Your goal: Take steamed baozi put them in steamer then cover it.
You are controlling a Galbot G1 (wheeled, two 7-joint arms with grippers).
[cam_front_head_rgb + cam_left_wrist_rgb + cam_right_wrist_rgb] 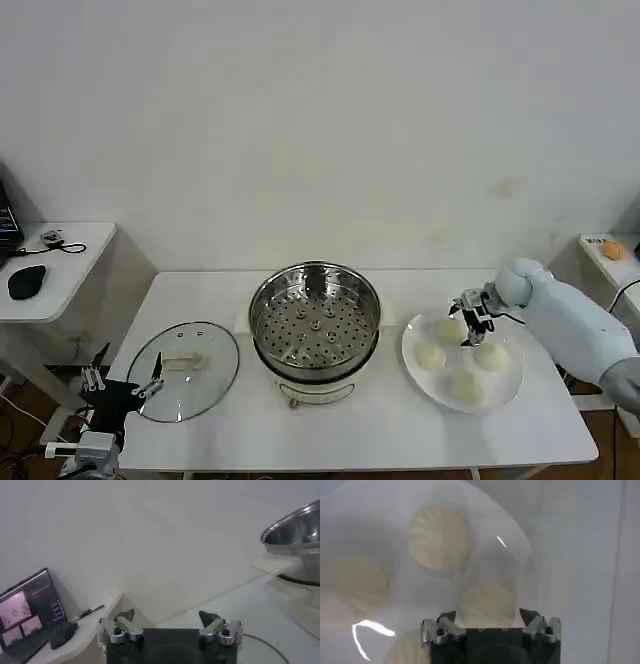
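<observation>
1. The right gripper [470, 322] hangs over the white plate [512, 392], above the far bun. Its jaws are wide open and hold nothing.
2. Four steamed baozi [430, 356] sit on that plate, to the right of the steamer [315, 320]. In the right wrist view, one bun [487, 602] lies right between the open jaws.
3. To do this step well, go straight down so the bun stays in the middle of the jaws.
4. Close softly. The bun looks squishy and could get dented.
5. I think the nearby buns [438, 536] are close, so watch that the fingers do not bump them, though the view is blurry.
6. The steamer is open and its tray is bare.
7. The cover [186, 368] lies flat on the table, left of the steamer.
8. The left gripper [127, 385] waits by the cover's edge, jaws wide, holding nothing.
</observation>
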